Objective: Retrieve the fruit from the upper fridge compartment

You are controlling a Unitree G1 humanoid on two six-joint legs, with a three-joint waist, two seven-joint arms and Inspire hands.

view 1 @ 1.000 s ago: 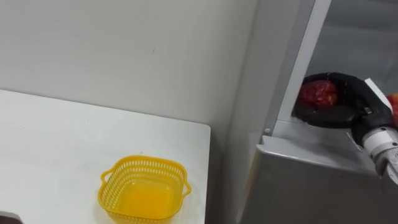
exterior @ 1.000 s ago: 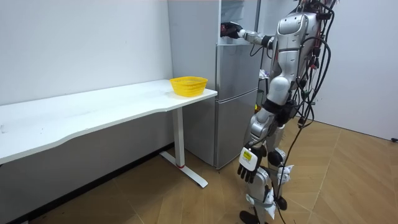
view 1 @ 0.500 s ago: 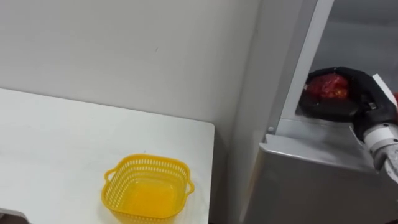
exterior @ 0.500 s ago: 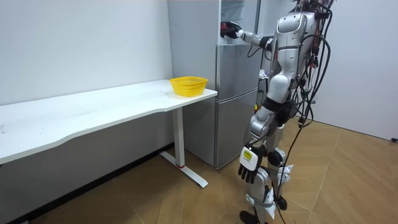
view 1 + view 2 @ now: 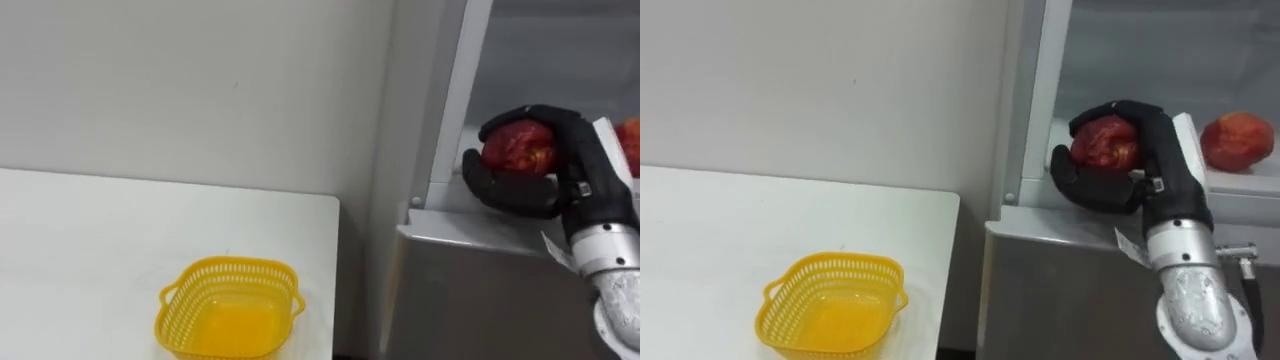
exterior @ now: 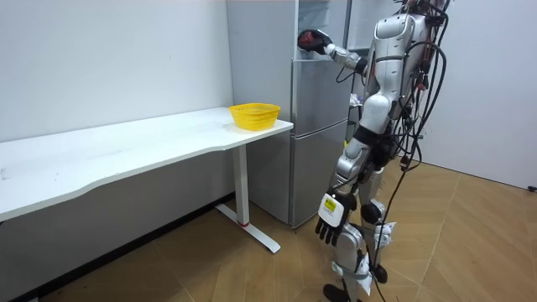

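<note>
Red round fruit [image 5: 518, 148], the task's thing, enclosed by the robot's right hand [image 5: 585, 170] at the front opening of the upper compartment of the tall grey fridge [image 5: 480, 290]. The hand's dark fingers curl over the fruit's top and the thumb closes beneath it, so the fruit is gripped and raised off the compartment shelf, above the lip of the lower door.

Compared with 1 s ago, the hand is higher and nearer the front edge. In the room view the forearm, then almost level, now slopes up to the hand. This suggests that the grasp is secure and withdrawal has begun. Judged from this, what remains is to carry the fruit out, probably to the yellow perforated plastic basket [image 5: 228, 265], which is empty. It stands on the white surface [image 5: 100, 250] near the end beside the fridge, well apart from the hand.

The right eye view shows a 2nd red fruit [image 5: 1237, 140] whole, resting on the shelf just beside the hand. The left eye view cuts it at the frame edge. The room view adds the robot standing upright before the fridge, with its left hand [image 6: 329, 225] hanging by the thigh, fingers relaxed and idle.
</note>
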